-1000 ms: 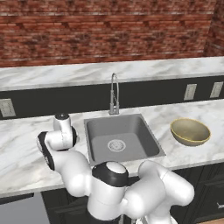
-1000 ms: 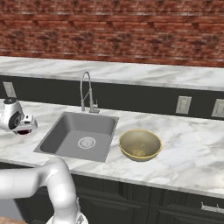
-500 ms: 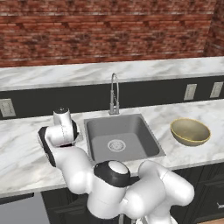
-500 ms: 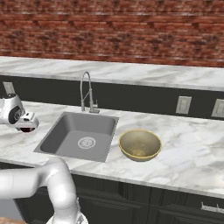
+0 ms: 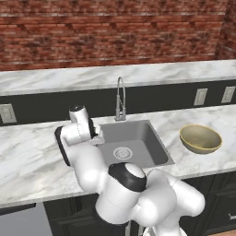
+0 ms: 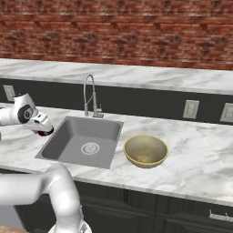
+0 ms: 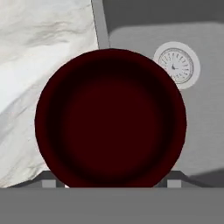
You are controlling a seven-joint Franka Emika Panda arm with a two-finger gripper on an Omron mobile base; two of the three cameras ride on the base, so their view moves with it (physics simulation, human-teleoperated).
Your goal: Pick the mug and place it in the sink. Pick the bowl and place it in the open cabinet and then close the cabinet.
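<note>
My gripper point(image 6: 44, 129) is shut on the dark red mug point(image 7: 109, 118), holding it in the air over the left rim of the grey sink point(image 6: 73, 136). In the hand view the mug's dark mouth faces me, with the sink point(image 7: 201, 122) and its round drain to the right and white marble to the left. In the left base view the gripper point(image 5: 95, 133) hangs at the edge of the sink point(image 5: 143, 138). The cream bowl point(image 5: 200, 138) sits upright on the counter right of the basin; the bowl point(image 6: 145, 150) is apart from the arm. The cabinet is in view under the counter.
A tall chrome faucet point(image 5: 120, 99) stands behind the basin. The marble counter point(image 6: 200, 154) runs left and right of it, with wall sockets point(image 6: 191, 109) on the dark backsplash and a brick wall above a marble ledge.
The hand with the mug has drifted sideways from over the left counter toward the sink's left rim. The bowl has stayed put.
</note>
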